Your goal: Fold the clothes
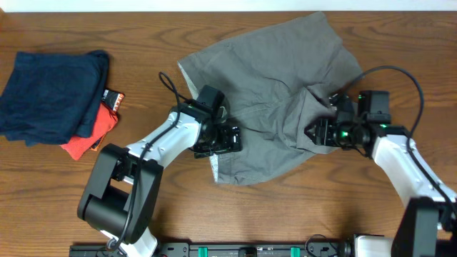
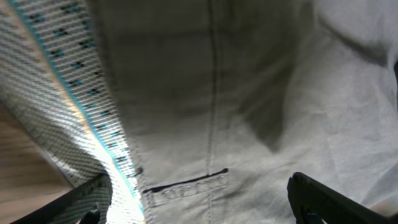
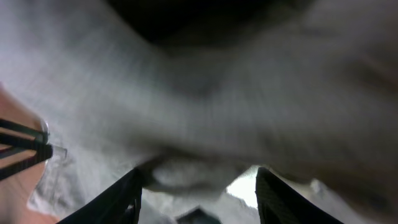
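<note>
Prob. lab: bare wood table [image 1: 43, 207], arm rig.

White arm links with black joints and cables, green lights near the right gripper [image 1: 315, 131].

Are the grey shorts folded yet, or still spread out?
Partly folded: grey shorts lie rumpled, one flap turned over near the right pincer.

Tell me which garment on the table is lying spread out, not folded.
The grey shorts in the middle, rumpled and open between the left gripper and right gripper. The navy garment and red-orange garment sit folded together at far left.
</note>
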